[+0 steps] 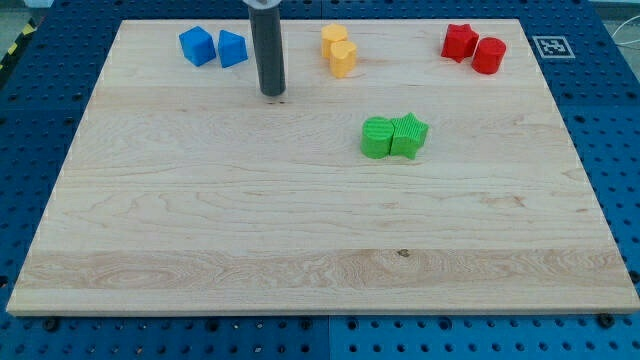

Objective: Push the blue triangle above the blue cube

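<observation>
- My tip [273, 95] is resting on the table [300, 250] in the upper left part of the view, below and to the right of the two blue blocks and apart from both.
- I am carrying no claw; my arm is ending in a plain dark rod [268, 50], so there is nothing to report as open or closed.
- The blue cube [197, 46] is sitting near the table's top edge, at the view's upper left.
- The blue triangle [232, 49] is sitting just to the right of the blue cube, very close to it; I cannot tell whether they are touching.
- Two yellow blocks [339, 50] are standing pressed together to the right of my rod, near the top edge.
- A red star [459, 41] and a red cylinder [489, 55] are lying side by side at the view's upper right.
- A green cylinder [378, 137] and a green star [409, 135] are lying touching, right of centre, well apart from my tip.
</observation>
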Controlling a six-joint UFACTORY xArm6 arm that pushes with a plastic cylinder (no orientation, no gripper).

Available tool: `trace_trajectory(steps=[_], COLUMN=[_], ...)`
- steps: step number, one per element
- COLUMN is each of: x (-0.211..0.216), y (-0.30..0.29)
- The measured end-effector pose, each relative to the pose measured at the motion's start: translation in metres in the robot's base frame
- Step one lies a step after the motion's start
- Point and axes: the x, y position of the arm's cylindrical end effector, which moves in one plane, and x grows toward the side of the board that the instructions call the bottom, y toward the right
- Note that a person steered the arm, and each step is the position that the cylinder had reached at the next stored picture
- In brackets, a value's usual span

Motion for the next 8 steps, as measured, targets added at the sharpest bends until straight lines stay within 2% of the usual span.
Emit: trace_trajectory(steps=[3, 5, 8], x=[-0.084, -0.134, -0.133], y=[-0.068, -0.073, -0.098])
